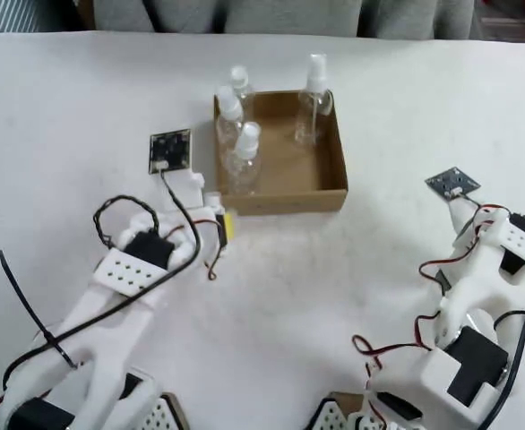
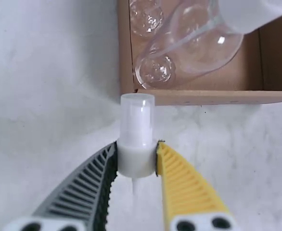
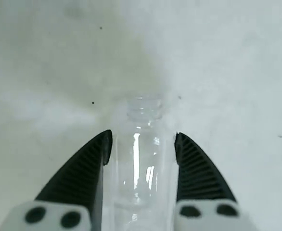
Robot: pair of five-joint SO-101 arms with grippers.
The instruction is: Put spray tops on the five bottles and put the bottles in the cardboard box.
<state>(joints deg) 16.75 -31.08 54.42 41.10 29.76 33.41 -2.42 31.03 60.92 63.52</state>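
My left gripper (image 2: pixel 136 149) is shut on a white spray top (image 2: pixel 137 137), held on its side just above the table, close to the front wall of the cardboard box (image 2: pixel 203 97). From above, this gripper (image 1: pixel 216 221) sits at the box's (image 1: pixel 285 202) front left corner. Several clear bottles (image 1: pixel 243 159) with spray tops stand inside the box; one (image 1: pixel 314 100) is at its back right. My right gripper (image 3: pixel 143 144) is shut on a clear bottle (image 3: pixel 142 163) whose threaded neck (image 3: pixel 143 107) is bare.
The right arm (image 1: pixel 491 260) is at the table's right side, well apart from the box. White tabletop lies between the two arms. Loose red and black cables (image 1: pixel 119 210) loop around the left arm.
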